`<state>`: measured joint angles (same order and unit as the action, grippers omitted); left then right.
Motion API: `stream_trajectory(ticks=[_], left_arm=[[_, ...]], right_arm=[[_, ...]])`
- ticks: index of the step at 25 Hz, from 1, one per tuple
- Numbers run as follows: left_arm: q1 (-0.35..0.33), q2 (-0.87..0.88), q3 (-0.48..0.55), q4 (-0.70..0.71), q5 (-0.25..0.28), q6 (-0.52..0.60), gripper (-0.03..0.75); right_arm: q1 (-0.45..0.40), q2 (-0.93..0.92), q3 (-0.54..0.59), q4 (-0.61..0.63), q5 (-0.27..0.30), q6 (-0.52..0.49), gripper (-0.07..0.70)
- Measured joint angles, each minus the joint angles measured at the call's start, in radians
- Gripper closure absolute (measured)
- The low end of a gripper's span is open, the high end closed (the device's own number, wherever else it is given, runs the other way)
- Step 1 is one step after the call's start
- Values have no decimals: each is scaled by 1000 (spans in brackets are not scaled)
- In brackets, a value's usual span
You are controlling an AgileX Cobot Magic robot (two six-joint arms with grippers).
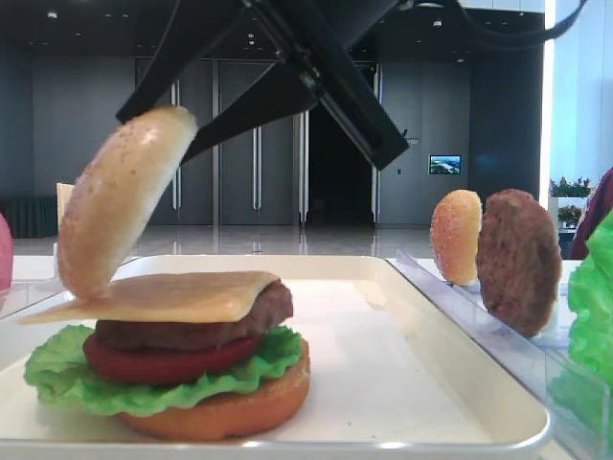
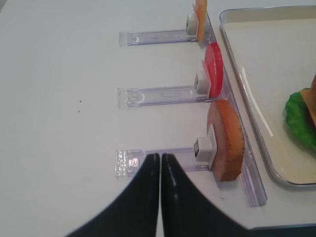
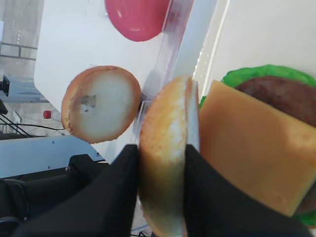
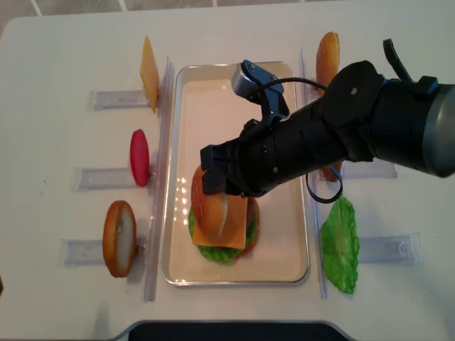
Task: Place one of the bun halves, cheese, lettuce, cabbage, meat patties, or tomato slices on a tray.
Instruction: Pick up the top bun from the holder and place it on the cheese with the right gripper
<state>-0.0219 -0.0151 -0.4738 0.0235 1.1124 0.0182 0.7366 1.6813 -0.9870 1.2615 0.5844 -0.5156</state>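
My right gripper [image 3: 162,149] is shut on the speckled domed bun half [image 1: 120,196], pinching it by crust and cut face. The bun half [image 4: 213,209] stands tilted on edge, its lower rim meeting the left end of the cheese [image 1: 182,295]. Under the cheese lie a meat patty [image 1: 192,331], a tomato slice [image 1: 163,359], lettuce [image 1: 67,379] and a flat bun base [image 1: 230,407], stacked on the white tray [image 4: 213,92]. My left gripper [image 2: 160,157] is shut and empty above the table, left of the tray.
Clear racks flank the tray. The left ones hold a bun half [image 2: 227,140], a tomato slice [image 2: 214,76] and cheese [image 2: 200,19]. On the right are a bun [image 1: 455,235], a patty [image 1: 517,259] and a lettuce leaf [image 4: 340,245].
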Motion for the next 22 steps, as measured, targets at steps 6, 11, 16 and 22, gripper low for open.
stream_trajectory(ticks=[6,11,16,22], left_arm=[[0,0,0,0,0,0,722],[0,0,0,0,0,0,722],[0,0,0,0,0,0,722],[0,0,0,0,0,0,722]], right_arm=[[0,15,0,16,4,-15,412],[0,15,0,11,4,-17,412],[-7,15,0,10,8,-17,405],[-19,15,0,9,15,-17,384]])
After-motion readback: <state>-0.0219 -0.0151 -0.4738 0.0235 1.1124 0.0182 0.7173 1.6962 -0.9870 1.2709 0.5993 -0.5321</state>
